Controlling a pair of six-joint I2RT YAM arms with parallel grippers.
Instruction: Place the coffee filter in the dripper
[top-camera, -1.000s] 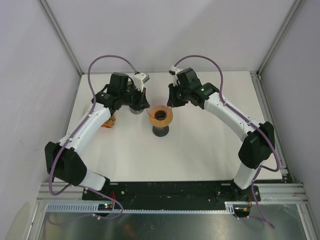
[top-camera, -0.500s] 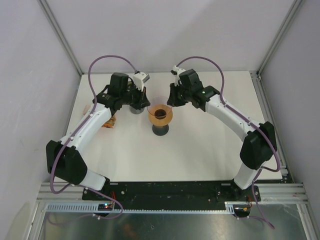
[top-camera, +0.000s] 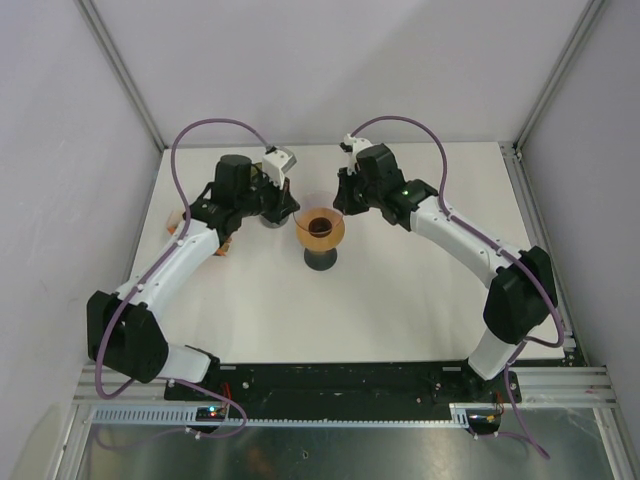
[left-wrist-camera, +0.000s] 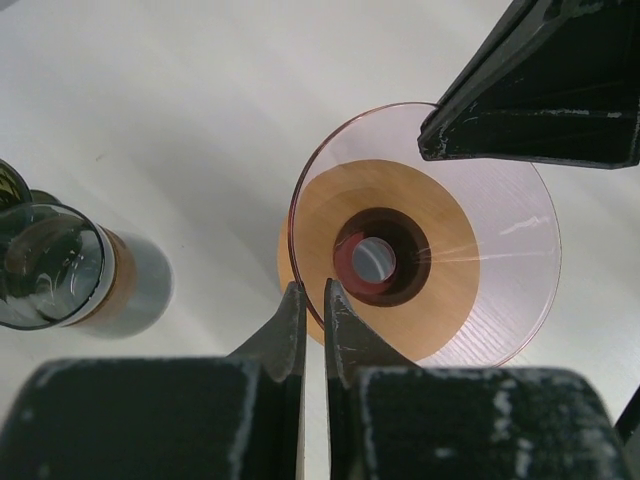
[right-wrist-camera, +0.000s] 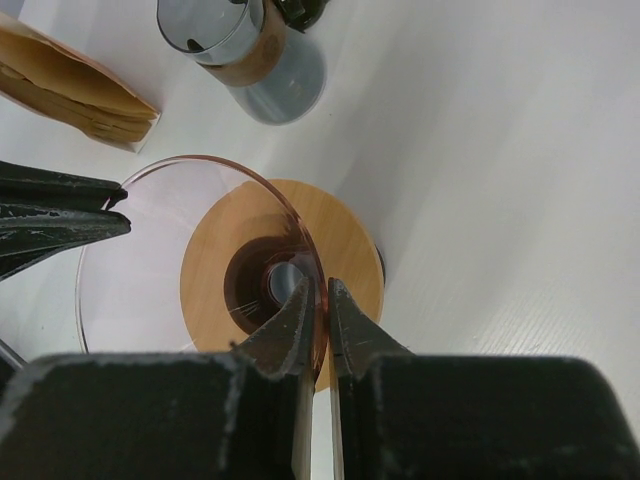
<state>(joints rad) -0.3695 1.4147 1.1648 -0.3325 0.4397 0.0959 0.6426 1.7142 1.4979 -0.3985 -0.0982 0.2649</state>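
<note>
The dripper (top-camera: 321, 232) is a clear pinkish glass cone with a wooden collar on a dark base, mid-table. My left gripper (top-camera: 292, 212) is shut on its left rim, seen in the left wrist view (left-wrist-camera: 312, 300) with the rim (left-wrist-camera: 300, 215) between the fingers. My right gripper (top-camera: 345, 207) is shut on the opposite rim (right-wrist-camera: 322, 300). Only glass and collar (right-wrist-camera: 350, 260) show inside the cone. Brown paper coffee filters (right-wrist-camera: 70, 85) lie stacked to the left of the dripper, partly hidden under my left arm in the top view (top-camera: 222, 244).
A dark glass jar with a wooden band (left-wrist-camera: 70, 270) stands just left of and behind the dripper, also in the right wrist view (right-wrist-camera: 250, 50) and under my left wrist in the top view (top-camera: 270, 218). The white table (top-camera: 400, 290) has metal rails at its edges.
My left arm has swung its elbow slightly outward to the left. Both grippers stay on the dripper's rim, and the dripper has not visibly moved.
</note>
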